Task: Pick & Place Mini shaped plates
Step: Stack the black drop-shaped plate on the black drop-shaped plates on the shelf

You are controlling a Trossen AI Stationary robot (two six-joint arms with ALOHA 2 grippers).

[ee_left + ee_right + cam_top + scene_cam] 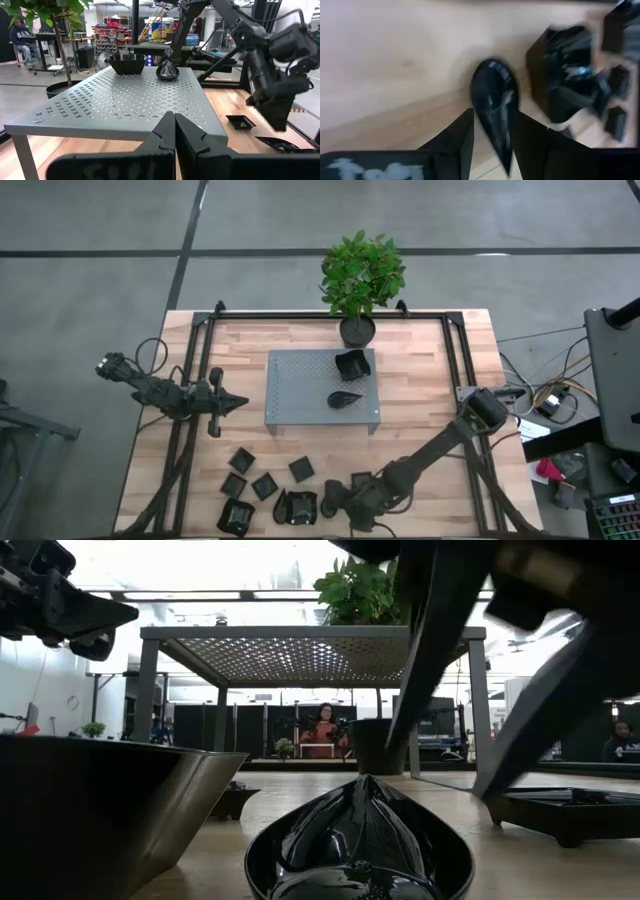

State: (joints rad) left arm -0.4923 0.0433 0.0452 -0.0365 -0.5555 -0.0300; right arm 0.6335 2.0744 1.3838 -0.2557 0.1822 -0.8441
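Note:
Several mini shaped plates lie near the table's front edge [265, 485]. Two more rest on the grey perforated platform [300, 390]: a square one [352, 365] and a teardrop one [345, 398]. My right gripper [493, 112] is open and slants down over a glossy teardrop plate [495, 97] that lies flat on the wood. Its fingers [430, 650] stand on either side of the plate's pointed end, and I see no touch. My left gripper [175, 130] waits shut and level at the platform's left [235, 402].
A potted plant [357, 330] stands behind the platform. A bigger angular black plate [565, 75] lies close beside the teardrop one, and a flat square plate [570, 808] is near the right fingers. Black frame rails [190, 380] run along both table sides. A person [325, 728] sits in the room beyond.

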